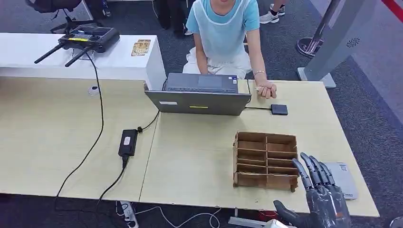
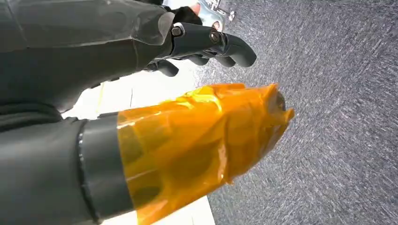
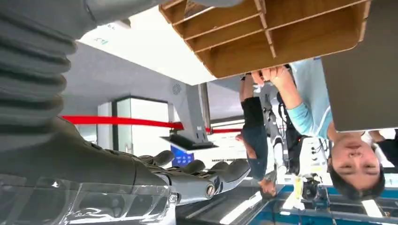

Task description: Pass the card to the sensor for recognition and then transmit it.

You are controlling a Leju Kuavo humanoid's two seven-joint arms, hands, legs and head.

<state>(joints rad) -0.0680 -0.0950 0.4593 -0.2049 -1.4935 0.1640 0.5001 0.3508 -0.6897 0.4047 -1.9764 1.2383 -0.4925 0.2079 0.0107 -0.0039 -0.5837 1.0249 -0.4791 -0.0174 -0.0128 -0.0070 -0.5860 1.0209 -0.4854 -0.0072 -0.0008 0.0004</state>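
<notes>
Pale table (image 1: 199, 161) — compartmented cardboard tray (image 1: 265, 160), contents unclear

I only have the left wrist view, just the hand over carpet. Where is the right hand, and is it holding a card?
Observer: The right hand is raised at the near edge of the table, beside a cardboard box, fingers straight, holding nothing.
Operator: Any sensor in sight?
Observer: A small black pad lies by the laptop, wired to it; I can't confirm it's the sensor.
Operator: Anyone nearby?
Observer: A person sits behind the laptop, an arm resting on the table near that pad.
</notes>
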